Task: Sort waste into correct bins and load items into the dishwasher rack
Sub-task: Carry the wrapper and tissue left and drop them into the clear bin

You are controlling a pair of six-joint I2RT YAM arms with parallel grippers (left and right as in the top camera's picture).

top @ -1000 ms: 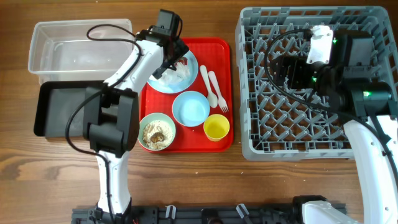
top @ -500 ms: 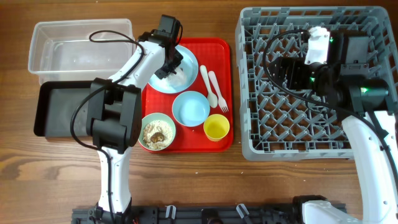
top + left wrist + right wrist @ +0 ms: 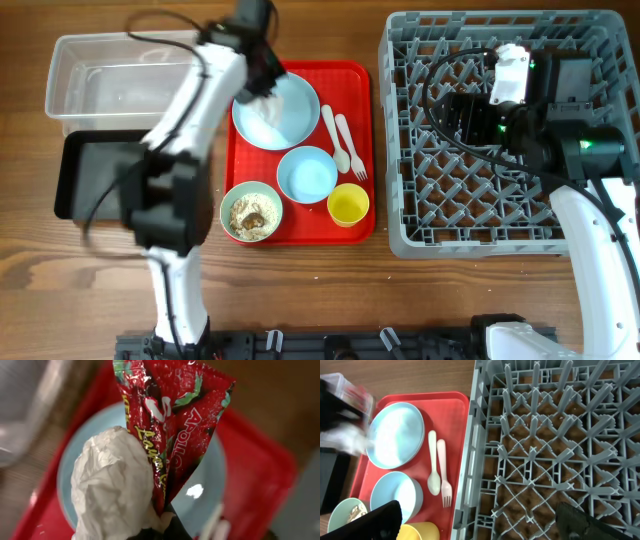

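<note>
Early stage: left gripper (image 3: 159, 529) is clenching a crinkled red-and-white wrapper (image 3: 175, 425) and crumpled white napkin (image 3: 112, 485) above the light blue plate (image 3: 295, 110), right gripper (image 3: 480, 525) hanging spread and empty over the unloaded grey pegged rack (image 3: 480, 210), dishes (image 3: 307, 173) waiting on the flat red tray (image 3: 362, 130).

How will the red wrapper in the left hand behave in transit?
Probably floppy and very light: the red wrapper looks like thin crinkled film. Likely slippery, given its glossy sheen; pinched in the left hand together with the white napkin, it could slide free.
</note>
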